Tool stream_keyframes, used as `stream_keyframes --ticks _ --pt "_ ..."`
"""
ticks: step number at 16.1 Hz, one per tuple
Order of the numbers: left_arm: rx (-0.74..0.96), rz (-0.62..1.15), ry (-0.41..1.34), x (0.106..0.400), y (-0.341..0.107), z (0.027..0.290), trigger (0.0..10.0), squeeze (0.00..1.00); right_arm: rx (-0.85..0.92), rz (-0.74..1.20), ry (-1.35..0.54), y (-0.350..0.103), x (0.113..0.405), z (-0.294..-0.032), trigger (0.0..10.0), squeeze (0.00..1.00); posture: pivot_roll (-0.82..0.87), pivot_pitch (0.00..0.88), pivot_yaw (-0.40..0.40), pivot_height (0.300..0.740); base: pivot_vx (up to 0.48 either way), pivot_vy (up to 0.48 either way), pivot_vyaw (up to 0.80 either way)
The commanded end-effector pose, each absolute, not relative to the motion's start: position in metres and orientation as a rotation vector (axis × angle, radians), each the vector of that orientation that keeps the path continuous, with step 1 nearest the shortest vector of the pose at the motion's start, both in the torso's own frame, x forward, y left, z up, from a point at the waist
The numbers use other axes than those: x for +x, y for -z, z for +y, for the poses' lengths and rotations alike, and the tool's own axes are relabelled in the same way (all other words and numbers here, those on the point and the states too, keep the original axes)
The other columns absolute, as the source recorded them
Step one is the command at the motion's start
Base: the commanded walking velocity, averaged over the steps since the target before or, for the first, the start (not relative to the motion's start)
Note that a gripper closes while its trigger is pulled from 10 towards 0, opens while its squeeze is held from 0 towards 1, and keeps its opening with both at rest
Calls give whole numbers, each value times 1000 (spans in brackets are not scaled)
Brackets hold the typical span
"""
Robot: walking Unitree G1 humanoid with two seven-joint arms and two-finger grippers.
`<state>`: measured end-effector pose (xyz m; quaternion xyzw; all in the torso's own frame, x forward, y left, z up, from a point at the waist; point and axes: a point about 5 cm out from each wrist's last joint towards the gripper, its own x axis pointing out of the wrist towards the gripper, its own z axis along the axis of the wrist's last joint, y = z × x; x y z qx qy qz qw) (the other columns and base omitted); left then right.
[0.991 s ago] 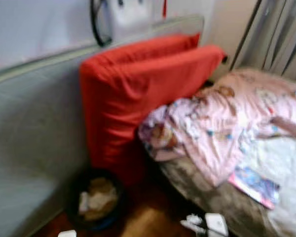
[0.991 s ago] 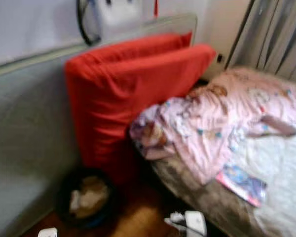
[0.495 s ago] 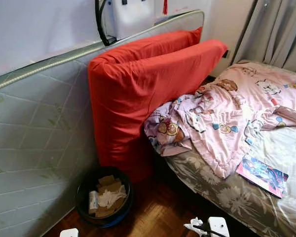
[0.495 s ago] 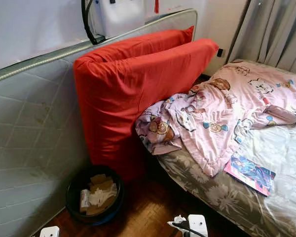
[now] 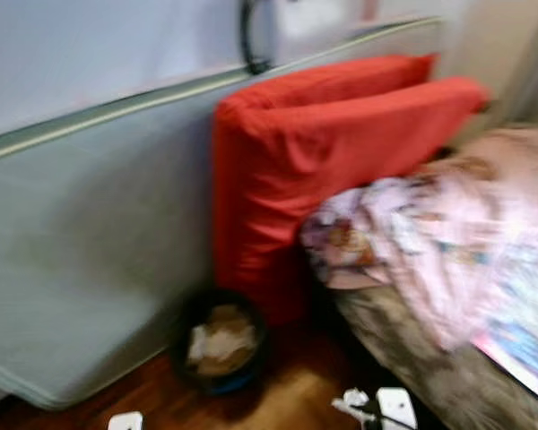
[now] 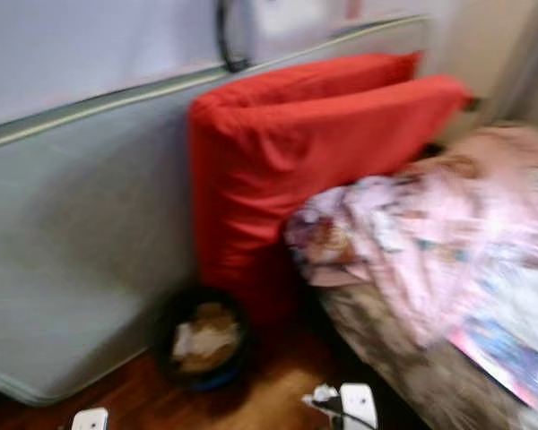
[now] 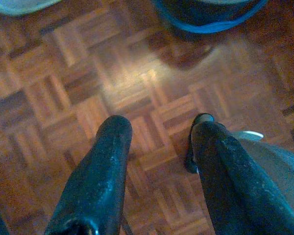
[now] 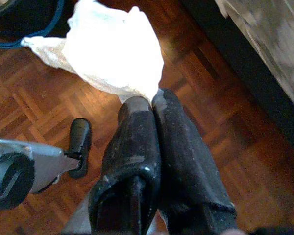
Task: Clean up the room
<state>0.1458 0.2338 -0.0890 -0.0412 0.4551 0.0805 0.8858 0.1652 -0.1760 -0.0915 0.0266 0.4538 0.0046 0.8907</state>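
Note:
A dark round waste bin (image 5: 220,345) with a blue base stands on the parquet floor, holding crumpled paper and card. My right gripper (image 8: 152,98) is shut on a crumpled white tissue (image 8: 108,54) a little above the floor, to the right of the bin (image 8: 24,19). In the left eye view this tissue (image 5: 350,399) shows at the bottom edge. My left gripper (image 7: 159,129) hangs open over bare parquet with nothing between its fingers, and the bin's blue rim (image 7: 210,14) lies just beyond it.
A grey mattress (image 5: 81,233) leans against the wall on the left. A red cushion (image 5: 323,152) stands behind the bin. The bed (image 5: 412,358) on the right carries a pink blanket (image 5: 448,233) and a colourful book (image 5: 520,349). The eye views are blurred.
The camera has turned left, so the whole scene has slid to the right and blurred. The right gripper still holds the tissue, which has moved with it; nothing else in the room has moved.

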Motion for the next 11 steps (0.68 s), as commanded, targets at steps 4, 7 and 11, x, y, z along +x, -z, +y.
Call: stream_keyframes --ticks 4,7,11 --pt "-78 967 -177 139 91 237 10000 0 50 939 -16 91 166 -175 10000 0 2 0 31 735 0 0 788" --pt "-86 968 -178 139 92 234 10000 0 40 941 -17 91 165 -179 10000 0 -3 0 22 735 0 0 723" --pt "-99 968 -190 138 93 232 10000 0 48 933 -9 90 168 -181 10000 0 7 0 14 735 0 0 339"
